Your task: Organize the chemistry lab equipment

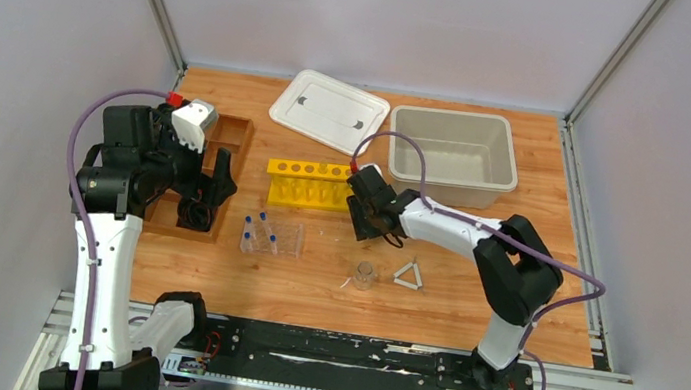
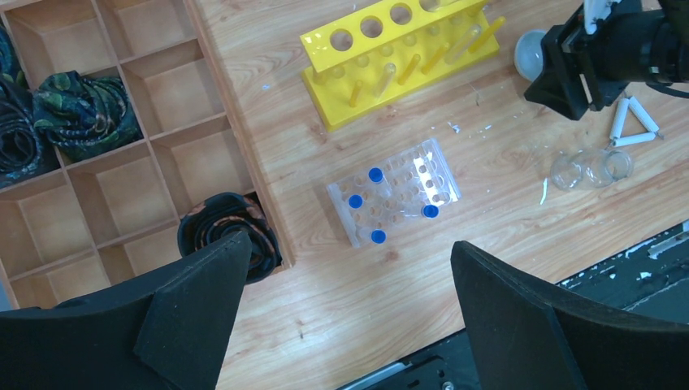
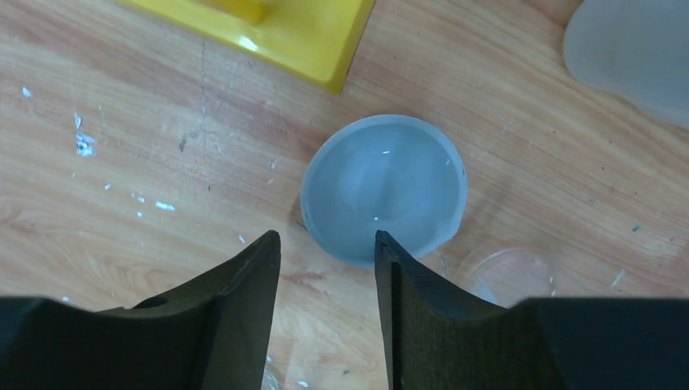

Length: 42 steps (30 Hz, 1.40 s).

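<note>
Fingers (image 3: 244,301) of right gripper (image 3: 327,241) half-apart, empty, above white dome-shaped piece (image 3: 390,187) rim; left gripper (image 2: 349,244) wide, idle. Likely dome pickup; next needs lowering, rim pinch.

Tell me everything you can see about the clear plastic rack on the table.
The clear plastic rack is a small see-through block with a grid of round holes. It lies flat on the wooden table, on the near side of the yellow rack and a little apart from the wooden divider tray. Four blue-capped tubes stand upright in it, and the other holes look empty. Nothing else touches it.
</note>
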{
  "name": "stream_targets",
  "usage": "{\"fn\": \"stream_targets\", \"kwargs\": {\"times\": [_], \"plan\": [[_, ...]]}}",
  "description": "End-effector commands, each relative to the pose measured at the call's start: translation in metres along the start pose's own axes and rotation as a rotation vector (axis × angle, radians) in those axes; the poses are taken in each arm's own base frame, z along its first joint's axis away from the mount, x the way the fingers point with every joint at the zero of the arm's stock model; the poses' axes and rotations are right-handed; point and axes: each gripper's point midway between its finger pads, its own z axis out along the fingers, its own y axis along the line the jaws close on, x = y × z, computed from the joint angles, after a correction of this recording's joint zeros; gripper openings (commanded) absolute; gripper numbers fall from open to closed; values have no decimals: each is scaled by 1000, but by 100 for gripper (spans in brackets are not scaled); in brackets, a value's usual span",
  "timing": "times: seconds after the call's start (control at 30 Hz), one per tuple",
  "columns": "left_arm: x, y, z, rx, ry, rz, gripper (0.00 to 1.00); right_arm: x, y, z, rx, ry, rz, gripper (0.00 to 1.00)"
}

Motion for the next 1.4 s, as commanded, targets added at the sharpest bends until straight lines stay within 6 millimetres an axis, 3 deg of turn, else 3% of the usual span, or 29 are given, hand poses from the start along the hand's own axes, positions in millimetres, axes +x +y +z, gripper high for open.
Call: {"fn": "stream_targets", "kwargs": {"times": [0.0, 0.37, 0.6, 0.7, 0.83, 0.93, 1.07, 1.17, 1.37], "plan": [[-11, -3, -7, 3, -41, 19, 100, -17, -3, 5, 24, -18, 11, 48], [-14, -2, -8, -2, -45, 20, 100, -17, -2, 14, 27, 22, 6, 29], [-16, -5, -10, 3, -55, 27, 100, -4, -4, 15, 38, 76, 16, 27], [-16, -5, -11, 5, -59, 26, 100, 2, -5, 14, 44, 91, 29, 20], [-16, -6, -10, 8, -59, 27, 100, 6, -7, 7, 41, 80, 48, 1], [-17, -6, -11, 8, -62, 28, 100, 3, -10, -2, 41, 58, 41, 0], [-18, -7, -12, 10, -66, 28, 100, -6, -13, -21, 32, 16, 22, 0], [-19, -7, -12, 11, -68, 26, 100, -22, -15, -45, 14, -42, 11, 0], [-22, -7, -13, 11, -73, 20, 100, -82, -16, -122, -60, -197, -8, 0]]}}
